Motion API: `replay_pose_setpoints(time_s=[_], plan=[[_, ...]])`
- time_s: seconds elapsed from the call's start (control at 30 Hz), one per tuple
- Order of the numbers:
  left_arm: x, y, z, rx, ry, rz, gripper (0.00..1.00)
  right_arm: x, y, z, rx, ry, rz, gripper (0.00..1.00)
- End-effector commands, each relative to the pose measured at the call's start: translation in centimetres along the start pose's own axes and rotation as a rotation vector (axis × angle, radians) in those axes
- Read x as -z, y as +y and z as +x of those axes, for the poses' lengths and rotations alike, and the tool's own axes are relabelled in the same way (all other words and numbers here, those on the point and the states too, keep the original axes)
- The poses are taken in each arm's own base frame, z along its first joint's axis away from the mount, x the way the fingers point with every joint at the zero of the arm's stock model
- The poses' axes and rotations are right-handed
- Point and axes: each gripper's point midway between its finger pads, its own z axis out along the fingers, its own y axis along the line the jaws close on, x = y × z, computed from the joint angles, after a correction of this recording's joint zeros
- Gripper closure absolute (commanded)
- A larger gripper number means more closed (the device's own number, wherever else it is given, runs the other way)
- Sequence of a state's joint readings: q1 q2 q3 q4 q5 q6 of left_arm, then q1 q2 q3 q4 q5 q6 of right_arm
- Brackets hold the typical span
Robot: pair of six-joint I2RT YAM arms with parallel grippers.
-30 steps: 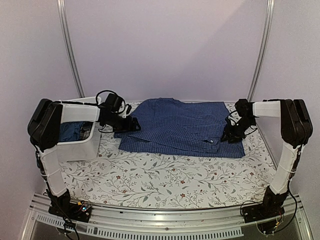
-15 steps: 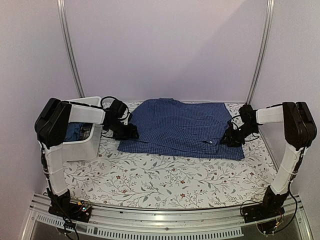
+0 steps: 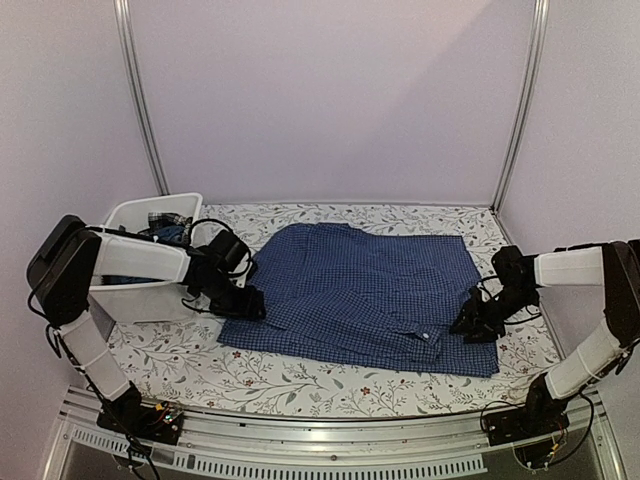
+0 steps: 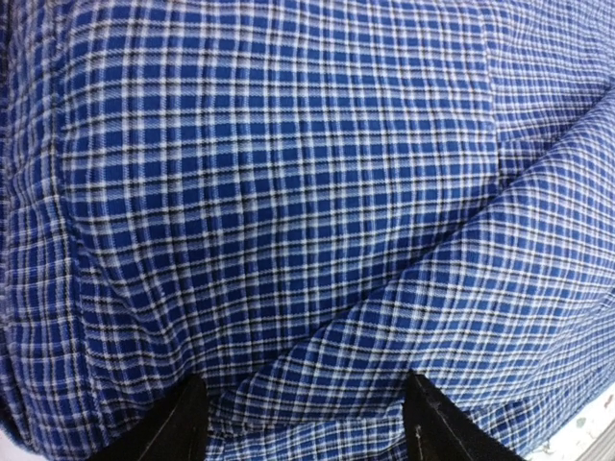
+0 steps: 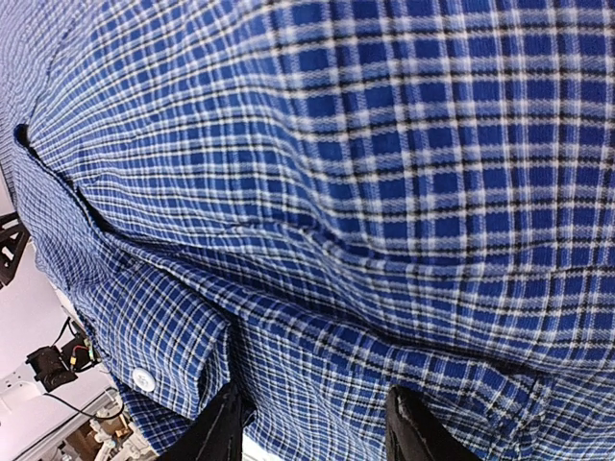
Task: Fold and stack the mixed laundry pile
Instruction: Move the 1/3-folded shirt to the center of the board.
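The checked shirt (image 3: 360, 295) lies flat on the tabletop (image 3: 300, 375) between both hands. The left hand (image 3: 245, 303) presses on its left side with open fingers, the right hand (image 3: 470, 328) presses on its right side with open fingers; cloth sits between each pair of fingers (image 4: 178, 427). A tub (image 3: 150, 300) stands behind the left hand.

white tub (image 3: 150, 262) crowding left arm, bare tablecloth (image 3: 330, 385) along near edge

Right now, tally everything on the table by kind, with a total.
Checked shirts spread flat: 1, the blue-and-white checked shirt
White tubs: 1, the tub
Garments showing in the tub: 2, a dark blue piece and a black-and-white plaid piece
Tablecloths: 1, the floral tablecloth
Total: 5
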State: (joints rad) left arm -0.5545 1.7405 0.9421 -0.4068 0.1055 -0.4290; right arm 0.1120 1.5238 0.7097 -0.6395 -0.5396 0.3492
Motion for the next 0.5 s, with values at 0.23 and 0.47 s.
replay_pose_setpoints(time_s=[0.23,0.47], plan=[[2.8,-2.1,5.7,-0.065,0.187,-0.057,0.17,3.5,1.2,1.7,-0.072,-0.04,0.042,0.42],[6.4,-5.6,-8.7,-0.125,-0.104,0.113,0.0,10.5,8.2,-11.4,0.205,-0.383,-0.02,0.29]])
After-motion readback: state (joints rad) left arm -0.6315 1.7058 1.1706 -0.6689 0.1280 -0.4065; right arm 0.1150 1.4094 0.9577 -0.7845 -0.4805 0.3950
